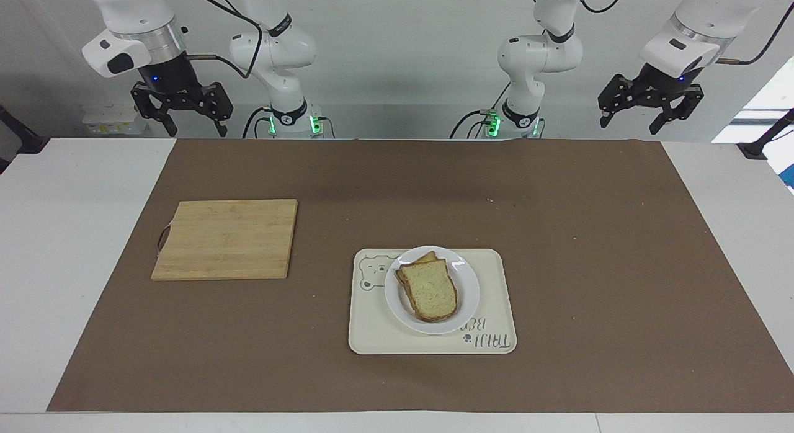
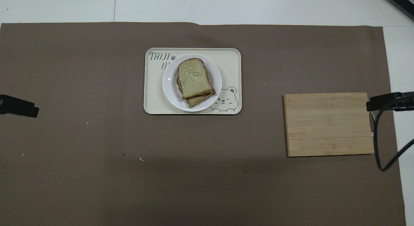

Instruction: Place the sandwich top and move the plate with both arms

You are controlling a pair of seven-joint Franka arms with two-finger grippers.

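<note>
Sandwich top (image 1: 429,289) caps one plate (image 1: 468,290) (one tray (image 1: 496,340)) — two grippers, left (image 1: 650,106) and right (image 1: 181,108), raised, jaws spread.

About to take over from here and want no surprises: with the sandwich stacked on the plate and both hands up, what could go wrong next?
1. The plain bread slice on top lies skewed over the slice beneath, so it may slide if the small round white plate tilts.
2. The plate sits on the cream rectangular bear tray; a hand reaching for its rim may drag the tray instead.
3. The open left hand and open right hand hang at opposite ends of the table; uneven lifting would tip the plate.
</note>
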